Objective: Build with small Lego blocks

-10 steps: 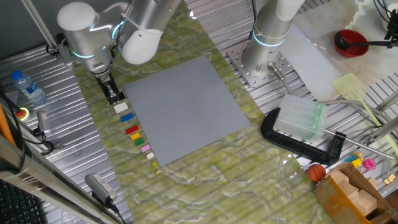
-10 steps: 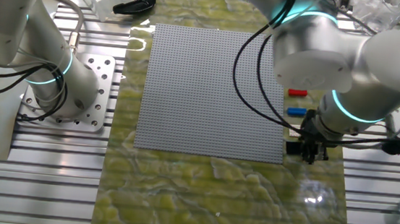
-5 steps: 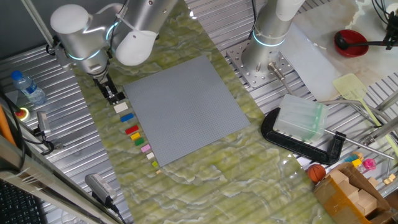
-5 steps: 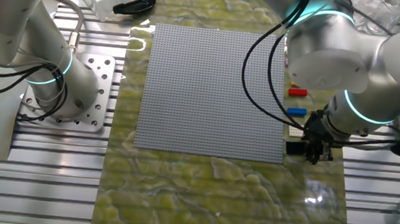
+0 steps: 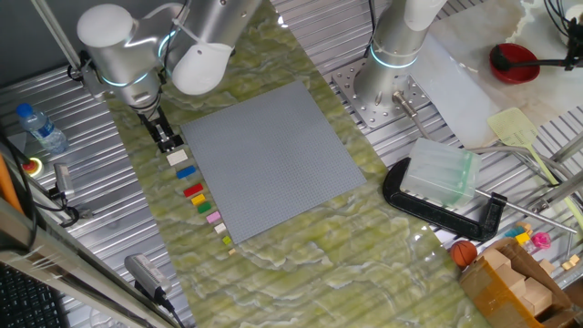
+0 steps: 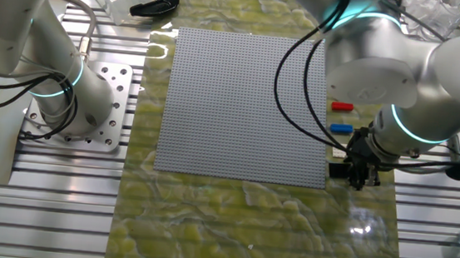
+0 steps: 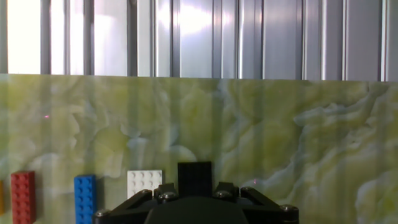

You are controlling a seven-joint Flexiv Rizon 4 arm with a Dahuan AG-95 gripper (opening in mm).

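The small Lego blocks lie in a row on the green marbled mat, left of the grey baseplate [image 5: 273,155]: cream-white [image 5: 177,158], blue [image 5: 185,171], red [image 5: 193,189], then several more down to lime green. My gripper [image 5: 166,138] stands at the far end of this row. In the hand view the black block [image 7: 194,173] sits between my fingers [image 7: 165,190], which press close on both its sides. The cream-white [image 7: 144,183], blue [image 7: 85,198] and red [image 7: 23,195] blocks lie to its left. From the other side my gripper [image 6: 358,172] hides the black block; the blue [image 6: 342,129] and red [image 6: 342,106] blocks show beyond it.
A second arm's base [image 5: 392,55] is bolted behind the baseplate [image 6: 244,105]. A black clamp [image 5: 437,205] and a clear plastic box [image 5: 440,173] lie to the right. A water bottle [image 5: 41,128] stands at the left, and a red bowl [image 5: 513,62] at the far right.
The arm's upper joints swayed slightly to the left and came partly back. The gripper stayed at the black block at the end of the row.
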